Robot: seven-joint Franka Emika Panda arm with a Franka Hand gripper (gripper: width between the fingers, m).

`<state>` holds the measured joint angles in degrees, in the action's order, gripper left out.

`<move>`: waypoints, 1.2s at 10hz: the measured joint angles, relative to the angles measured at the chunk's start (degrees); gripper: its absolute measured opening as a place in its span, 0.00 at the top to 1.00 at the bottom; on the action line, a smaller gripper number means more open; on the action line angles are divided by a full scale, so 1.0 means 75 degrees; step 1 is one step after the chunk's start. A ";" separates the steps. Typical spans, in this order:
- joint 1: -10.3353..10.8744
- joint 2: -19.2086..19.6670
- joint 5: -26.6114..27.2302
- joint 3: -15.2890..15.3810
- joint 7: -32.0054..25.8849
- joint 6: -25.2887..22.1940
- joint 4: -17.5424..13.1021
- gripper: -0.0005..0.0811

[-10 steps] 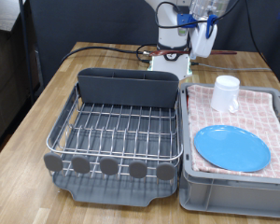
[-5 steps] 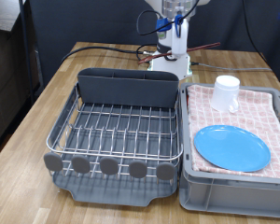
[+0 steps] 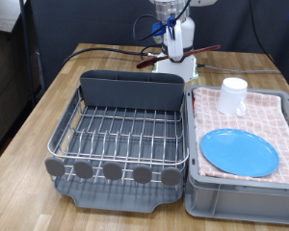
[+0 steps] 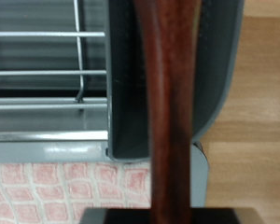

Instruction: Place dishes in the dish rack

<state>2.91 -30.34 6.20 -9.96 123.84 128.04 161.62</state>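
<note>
My gripper [image 3: 175, 37] hangs at the exterior view's top, above the back of the dish rack [image 3: 120, 135] near its tall grey cutlery trough [image 3: 130, 91]. It is shut on the reddish-brown wooden spoon [image 3: 200, 49], which lies roughly level across the fingers. In the wrist view the spoon [image 4: 168, 112] runs down the middle, over the trough's corner [image 4: 126, 103] and the crate's edge. The light-blue plate [image 3: 239, 152] and the white mug [image 3: 233, 95] rest on the pink checked cloth in the grey crate [image 3: 241, 200]. The rack holds no dishes.
The crate stands against the rack on the exterior view's right. The robot base [image 3: 178, 69] and black and grey cables [image 3: 106, 50] lie behind the rack. Round grey tabs [image 3: 113, 171] line the rack's near edge. The wooden table [image 3: 29, 125] ends at the left by a dark cabinet.
The gripper has moved towards the exterior view's left with the spoon, from above the crate's back corner to above the rack's trough.
</note>
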 joint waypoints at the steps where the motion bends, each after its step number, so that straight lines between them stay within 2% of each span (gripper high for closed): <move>1: 0.0050 0.0014 0.0311 -0.0225 -0.0321 -0.0180 -0.0071 0.91; 6: 0.0437 0.0090 0.1884 -0.1919 -0.2919 -0.0582 -0.0141 0.91; 8: 0.0432 0.0286 0.1970 -0.2367 -0.3211 -0.0567 -0.0187 0.91; 12: 0.0437 0.0991 0.2155 -0.2940 -0.3724 -0.0341 -0.0339 0.91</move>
<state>6.19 -22.90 22.37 -32.01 95.91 125.48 159.07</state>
